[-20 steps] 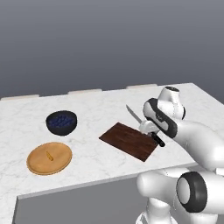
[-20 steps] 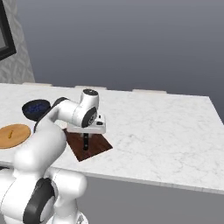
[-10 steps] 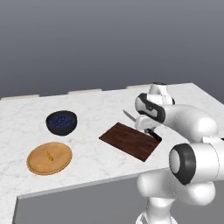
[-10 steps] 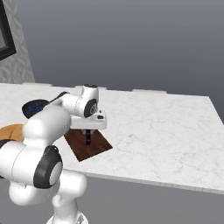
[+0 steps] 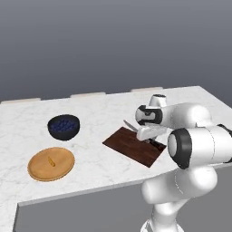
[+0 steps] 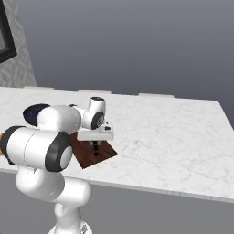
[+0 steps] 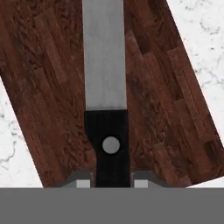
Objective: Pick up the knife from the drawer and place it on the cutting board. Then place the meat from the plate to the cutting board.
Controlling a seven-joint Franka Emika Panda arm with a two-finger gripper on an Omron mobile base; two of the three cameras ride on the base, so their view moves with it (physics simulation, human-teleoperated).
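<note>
The pincer point(image 7: 105, 183) is closed on the black handle of the knife point(image 7: 105, 87), its two fingertips point(image 7: 82, 183) pressed to either side of the handle, with the silver blade running straight out over the cutting board point(image 7: 166, 118). In the left base view the knife point(image 5: 131, 126) hangs low over the near end of the cutting board point(image 5: 131, 147), blade tip reaching past the far edge towards the bare marble, so the likeliest slip is letting go while the blade overhangs: the knife could tip off the board's edge or land half on the desk point(image 5: 99, 118). Whether the knife already touches the wood cannot be told; if it is released from any height, it may bounce or skid on the smooth board. Nothing stands on the board to block the set-down. Farther to the left, well apart from the board, sits the plate point(image 5: 63, 170) with the small orange meat point(image 5: 52, 161) near its middle, and beyond it the dark bowl point(image 5: 63, 127) of blue berries. The bowl stands near the plate, so a later reach for the tiny meat could brush it, and so small a piece may slip from the fingers.
</note>
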